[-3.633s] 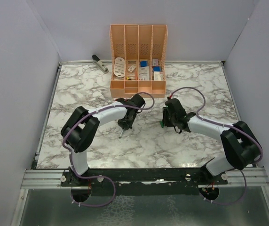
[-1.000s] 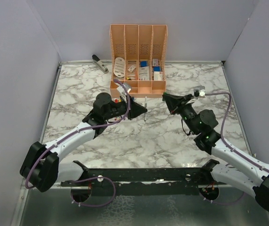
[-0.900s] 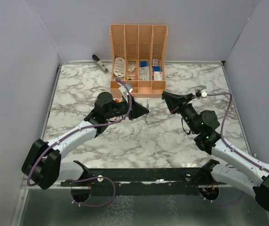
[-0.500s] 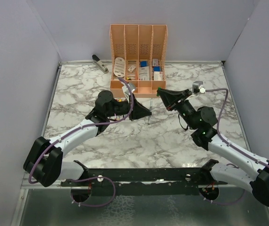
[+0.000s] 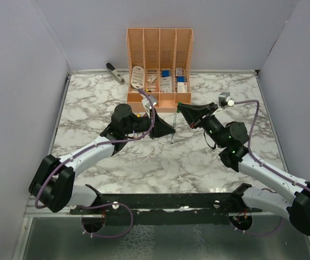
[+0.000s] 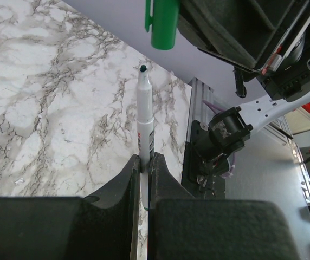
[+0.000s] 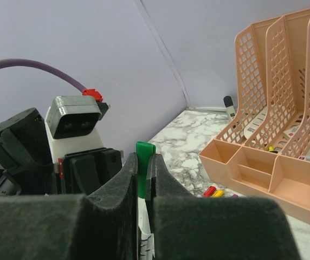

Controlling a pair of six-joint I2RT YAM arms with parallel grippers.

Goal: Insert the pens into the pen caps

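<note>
Green plastic pen cap (image 7: 143, 162), likely light, stiff and slick, pinched at mid-length between the right gripper (image 7: 142, 181) fingers, just beyond the tip of a slim rigid pen (image 6: 144, 119) clamped low on its barrel by the left gripper (image 6: 144, 165)
</note>
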